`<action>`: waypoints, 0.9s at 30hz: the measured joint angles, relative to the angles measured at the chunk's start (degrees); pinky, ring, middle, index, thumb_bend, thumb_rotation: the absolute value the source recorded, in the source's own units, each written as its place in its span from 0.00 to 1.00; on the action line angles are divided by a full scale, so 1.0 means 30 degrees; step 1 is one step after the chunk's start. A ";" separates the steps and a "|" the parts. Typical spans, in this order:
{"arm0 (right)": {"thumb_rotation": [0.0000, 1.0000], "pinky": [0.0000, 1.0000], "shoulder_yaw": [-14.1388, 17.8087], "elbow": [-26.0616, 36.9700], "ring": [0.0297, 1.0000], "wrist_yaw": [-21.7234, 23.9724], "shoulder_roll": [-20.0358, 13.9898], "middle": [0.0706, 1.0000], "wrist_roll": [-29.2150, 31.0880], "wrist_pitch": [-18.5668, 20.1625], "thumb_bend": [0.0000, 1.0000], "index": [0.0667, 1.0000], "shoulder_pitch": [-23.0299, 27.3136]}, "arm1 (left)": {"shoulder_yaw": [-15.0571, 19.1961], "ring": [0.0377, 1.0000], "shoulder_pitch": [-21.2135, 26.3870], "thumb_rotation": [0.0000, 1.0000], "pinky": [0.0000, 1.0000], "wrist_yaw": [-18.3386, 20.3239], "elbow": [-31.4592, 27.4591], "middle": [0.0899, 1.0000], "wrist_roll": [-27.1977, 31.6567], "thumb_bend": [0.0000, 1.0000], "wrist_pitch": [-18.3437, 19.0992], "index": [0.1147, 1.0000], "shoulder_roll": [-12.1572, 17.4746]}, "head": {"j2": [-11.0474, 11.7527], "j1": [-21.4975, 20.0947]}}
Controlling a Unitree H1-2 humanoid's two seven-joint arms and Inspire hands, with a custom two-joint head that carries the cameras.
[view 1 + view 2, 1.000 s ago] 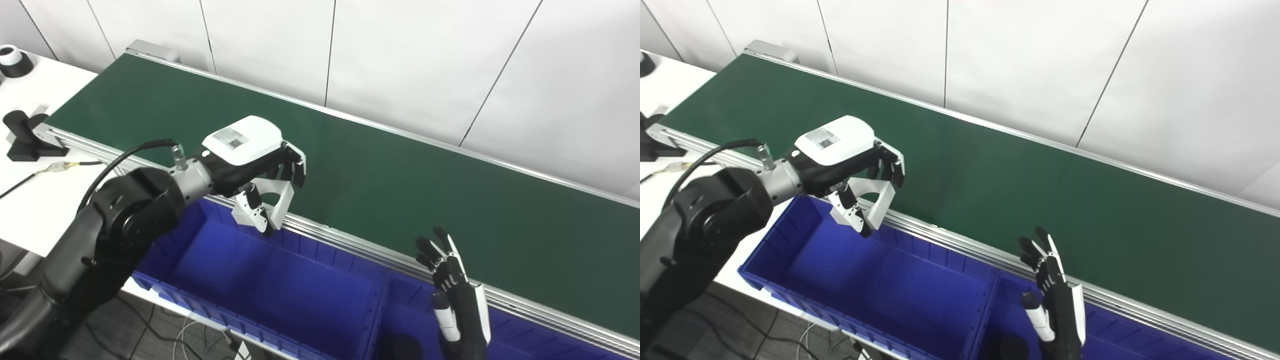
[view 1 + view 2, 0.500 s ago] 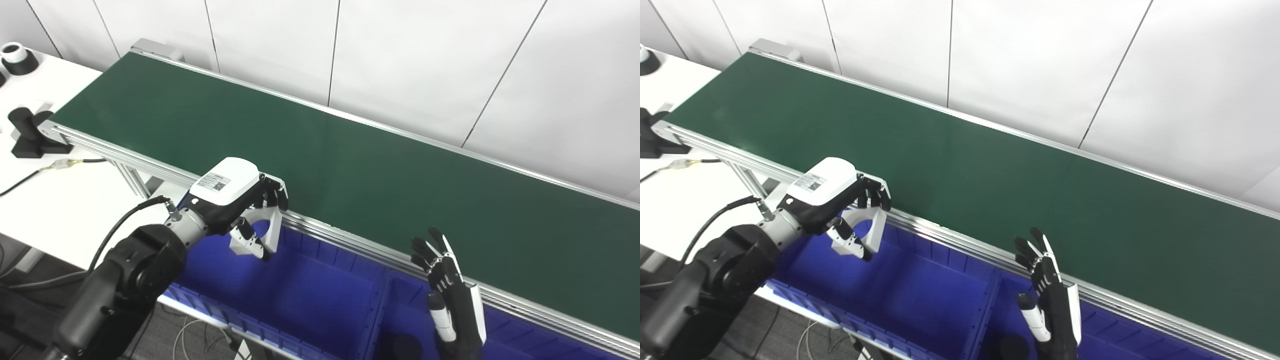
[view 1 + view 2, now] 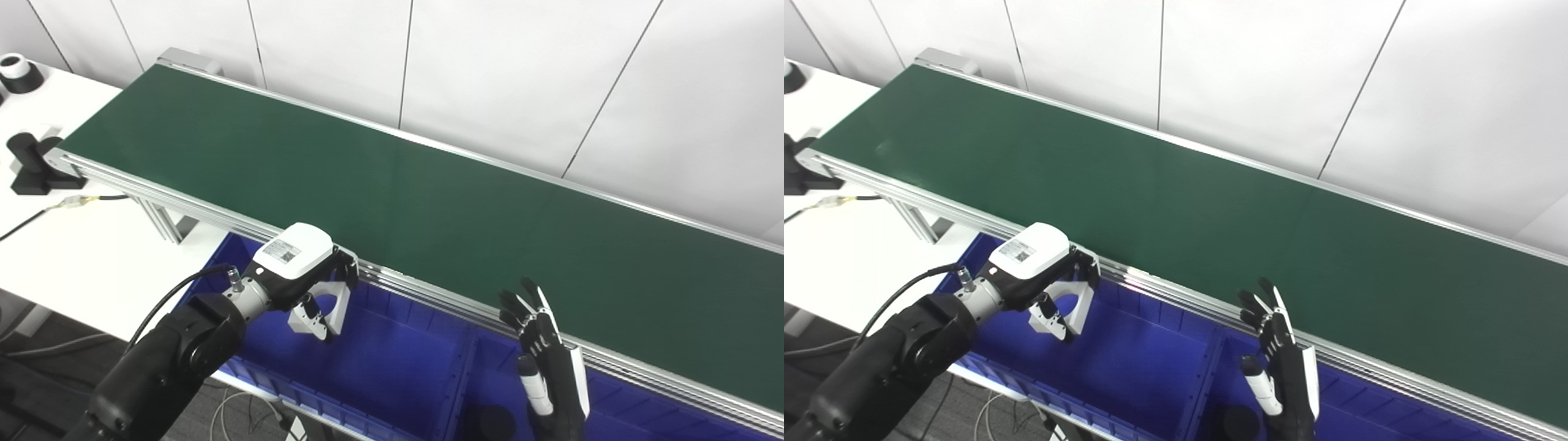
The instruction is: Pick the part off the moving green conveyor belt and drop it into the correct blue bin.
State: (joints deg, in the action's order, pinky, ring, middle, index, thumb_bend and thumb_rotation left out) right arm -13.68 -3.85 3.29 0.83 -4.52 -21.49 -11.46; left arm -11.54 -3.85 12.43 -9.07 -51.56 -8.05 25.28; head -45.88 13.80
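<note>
My left hand (image 3: 298, 275) is shut on a white bracket-shaped part (image 3: 334, 305), holding it low over the left blue bin (image 3: 392, 375), just in front of the conveyor's near rail. The part hangs between the fingers and the thumb (image 3: 1049, 316). The green conveyor belt (image 3: 367, 165) carries nothing that I can see. My right hand (image 3: 544, 362) stands upright and open, fingers spread, over the right blue bin (image 3: 490, 373), holding nothing.
A dark round object (image 3: 1236, 422) lies in the right bin at the picture's bottom edge. A white table at the left holds a black fixture (image 3: 30, 166), a cable (image 3: 79, 201) and a black-and-white ring (image 3: 16, 66). A white panelled wall stands behind the belt.
My left hand has carried the white part down and toward me, from above the belt's near rail to low over the left bin. The right hand has barely moved.
</note>
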 measured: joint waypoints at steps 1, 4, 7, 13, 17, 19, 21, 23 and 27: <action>0.84 0.81 0.0006 0.0001 0.85 -0.0002 0.0036 0.81 0.0004 0.0000 0.83 0.94 -0.0010 | -0.0035 0.39 0.0023 0.00 0.39 0.0115 -0.0006 0.45 0.0002 0.50 0.0001 0.45 0.0084 | 0.0000 0.0000; 0.84 0.82 0.0013 0.0003 0.85 0.0006 0.0119 0.81 0.0016 0.0000 0.83 0.94 -0.0017 | -0.0116 0.39 0.0084 0.00 0.39 0.0425 -0.0020 0.44 0.0021 0.50 0.0087 0.45 0.0178 | 0.0000 -0.0058; 0.83 0.82 0.0015 0.0008 0.85 0.0011 0.0130 0.81 0.0027 0.0000 0.82 0.94 -0.0021 | -0.0281 0.37 0.0115 0.00 0.37 0.1344 -0.0093 0.43 0.0019 0.50 0.0420 0.47 0.0278 | 0.0000 -0.0059; 0.83 0.82 0.0041 0.0016 0.85 0.0011 0.0127 0.81 0.0037 0.0001 0.81 0.94 -0.0068 | -0.0365 0.37 0.0114 0.00 0.37 0.2148 -0.0227 0.44 0.0013 0.50 0.0934 0.47 0.0372 | -0.0029 -0.0117; 0.83 0.82 0.0041 0.0027 0.85 0.0011 0.0127 0.81 0.0034 0.0001 0.81 0.94 -0.0071 | -0.0372 0.43 0.0114 0.00 0.41 0.2221 -0.0489 0.43 0.0021 0.51 0.1003 0.45 0.0374 | -0.0058 -0.0146; 0.83 0.82 0.0038 0.0027 0.85 0.0012 0.0128 0.81 0.0026 0.0001 0.81 0.94 -0.0071 | -0.0375 0.47 0.0115 0.00 0.43 0.2669 -0.0854 0.43 0.0011 0.52 0.1345 0.44 0.0371 | -0.0059 -0.0146; 0.83 0.82 0.0038 0.0027 0.85 0.0012 0.0130 0.81 0.0024 0.0002 0.81 0.94 -0.0073 | -0.0395 0.51 0.0117 0.07 0.45 0.3021 -0.0951 0.51 -0.0051 0.81 0.1656 0.50 0.0373 | -0.0059 -0.0146; 0.82 0.82 0.0040 0.0028 0.85 0.0012 0.0129 0.81 0.0027 0.0002 0.81 0.94 -0.0094 | -0.0503 0.53 0.0115 0.14 0.46 0.3577 -0.1200 0.56 -0.0297 0.95 0.1808 0.54 0.0444 | -0.0059 -0.0146; 0.82 0.82 0.0032 0.0028 0.86 0.0016 0.0130 0.81 0.0029 0.0002 0.81 0.94 -0.0099 | -0.0706 0.55 0.0149 0.22 0.47 0.4214 -0.1542 0.59 -0.0439 1.00 0.1824 0.56 0.0600 | -0.0029 -0.0234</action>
State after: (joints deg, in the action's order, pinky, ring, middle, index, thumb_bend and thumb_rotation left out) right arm -13.59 -3.76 3.33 1.22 -4.43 -21.48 -11.75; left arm -13.66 -3.40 25.08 -13.70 -52.88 -2.58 27.08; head -45.97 13.10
